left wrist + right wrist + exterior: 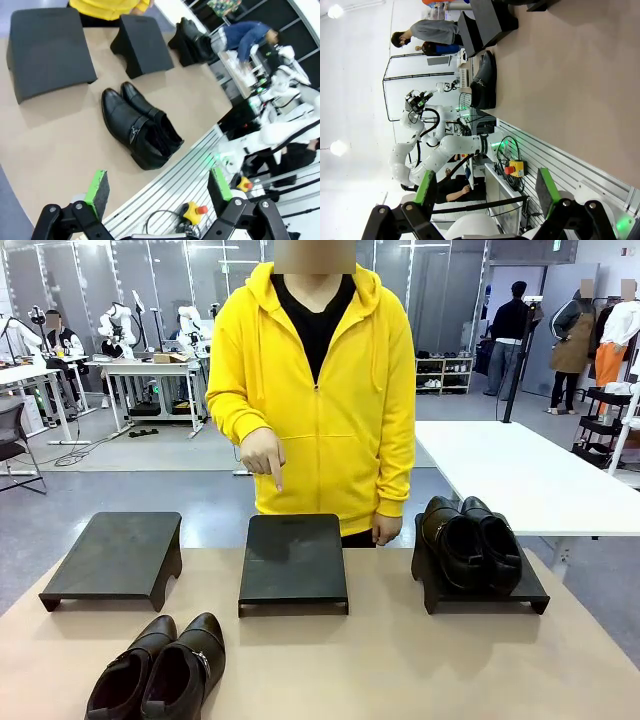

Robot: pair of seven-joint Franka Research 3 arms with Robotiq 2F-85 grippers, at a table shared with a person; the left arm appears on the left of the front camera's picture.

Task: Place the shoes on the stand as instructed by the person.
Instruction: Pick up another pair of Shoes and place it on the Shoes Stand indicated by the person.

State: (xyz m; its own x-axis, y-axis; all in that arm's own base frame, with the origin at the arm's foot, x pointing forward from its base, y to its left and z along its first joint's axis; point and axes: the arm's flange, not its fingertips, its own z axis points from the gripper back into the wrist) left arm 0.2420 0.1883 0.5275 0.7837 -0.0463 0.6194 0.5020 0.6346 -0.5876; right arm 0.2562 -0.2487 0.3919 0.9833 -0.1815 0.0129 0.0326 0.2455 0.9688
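Halfway-ish, I'd say: glossy black leather pair [470,540] sits on the right black stand [523,593], second pair [160,672] waits near-left. Person's hand [263,455] probably means the middle stand [293,562]. My left gripper [157,192] and right gripper [487,187] are spread wide, empty.

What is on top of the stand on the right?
A pair of black shoes, side by side. They cover most of the stand, so its top beneath them cannot be seen.
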